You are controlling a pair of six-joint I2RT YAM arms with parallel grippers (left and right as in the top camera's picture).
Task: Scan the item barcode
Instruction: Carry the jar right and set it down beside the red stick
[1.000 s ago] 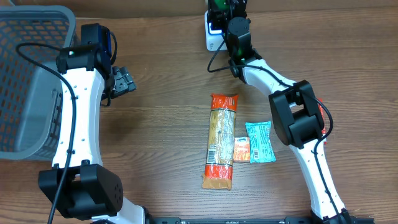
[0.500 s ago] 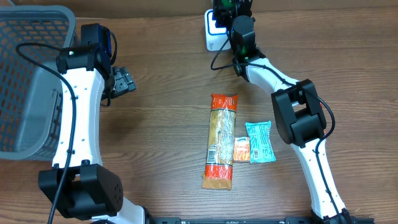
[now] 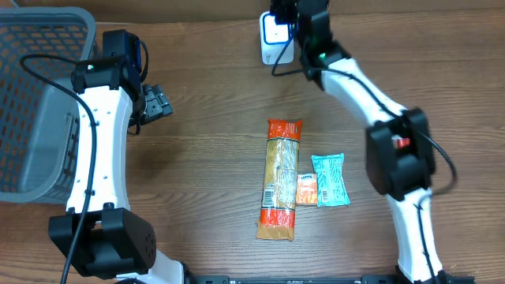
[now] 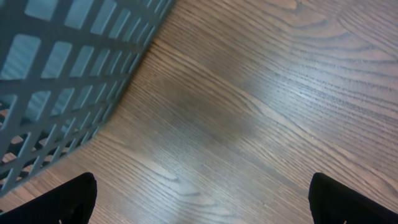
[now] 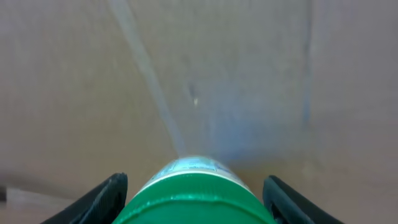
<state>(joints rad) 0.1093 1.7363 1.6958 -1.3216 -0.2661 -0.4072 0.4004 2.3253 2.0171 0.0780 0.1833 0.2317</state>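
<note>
at the table's far edge, the right gripper (image 5: 196, 202) clasps a green, round-bodied item (image 5: 194, 183) beside the white scanner (image 3: 274, 35) — likely rigid, light and slick, best held round its body, label clear — while the left gripper (image 4: 205, 208) hangs wide open.

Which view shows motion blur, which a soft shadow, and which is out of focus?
Overhead: right arm smeared by motion. Left wrist: wood grain sharp, soft shadow on the table. Right wrist: green item soft, background a featureless blur.
</note>
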